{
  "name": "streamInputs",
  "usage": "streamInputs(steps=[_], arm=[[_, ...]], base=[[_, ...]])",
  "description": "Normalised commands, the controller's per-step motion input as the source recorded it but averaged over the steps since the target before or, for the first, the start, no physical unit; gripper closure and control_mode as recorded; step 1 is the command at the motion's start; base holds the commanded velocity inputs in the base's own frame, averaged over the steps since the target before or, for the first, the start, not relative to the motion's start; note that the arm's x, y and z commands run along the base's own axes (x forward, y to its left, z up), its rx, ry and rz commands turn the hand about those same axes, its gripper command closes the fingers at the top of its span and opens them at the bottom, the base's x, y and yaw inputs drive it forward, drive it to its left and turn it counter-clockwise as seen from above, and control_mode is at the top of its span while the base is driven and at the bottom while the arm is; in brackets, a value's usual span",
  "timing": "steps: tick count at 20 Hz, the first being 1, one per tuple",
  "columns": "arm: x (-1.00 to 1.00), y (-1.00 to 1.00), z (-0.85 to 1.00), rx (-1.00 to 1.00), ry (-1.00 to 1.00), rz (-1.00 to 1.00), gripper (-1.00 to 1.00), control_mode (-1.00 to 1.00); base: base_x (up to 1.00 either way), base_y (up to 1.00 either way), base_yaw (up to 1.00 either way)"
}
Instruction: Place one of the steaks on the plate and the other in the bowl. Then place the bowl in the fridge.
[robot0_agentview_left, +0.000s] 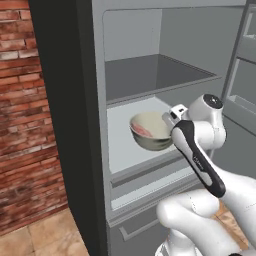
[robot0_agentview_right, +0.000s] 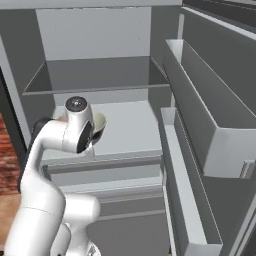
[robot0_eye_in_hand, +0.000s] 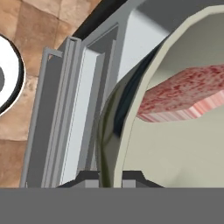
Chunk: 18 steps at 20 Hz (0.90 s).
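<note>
gripper (robot0_eye_in_hand: 110, 175): pinching bowl (robot0_agentview_left: 150, 131) rim, one finger each side of wall | steak (robot0_eye_in_hand: 183, 94) inside bowl, just ahead of fingers | bowl held level over fridge (robot0_agentview_left: 135, 165) shelf, so steak stays put

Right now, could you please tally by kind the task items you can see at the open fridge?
Steak, pinkish-red, lying in the bowl: 1
Bowl, cream inside, gripped by its rim over the middle shelf: 1
Fridge, grey, door open: 1
Total: 3
</note>
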Motion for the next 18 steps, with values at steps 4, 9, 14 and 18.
streamInputs(steps=[4, 9, 14, 18], arm=[[0.36, 0.0, -0.33, 0.0, -0.07, 0.0, 1.0, -1.0], [0.44, 0.0, -0.18, 0.0, -0.02, 0.0, 1.0, -1.0], [0.65, 0.0, -0.11, 0.0, 0.0, 0.0, 1.0, -1.0], [0.7, 0.03, -0.17, 0.0, 0.01, 0.0, 1.0, -1.0]], base=[[0.0, 0.0, 0.0], [0.0, 0.0, 0.0], [0.0, 0.0, 0.0], [0.0, 0.0, 0.0]])
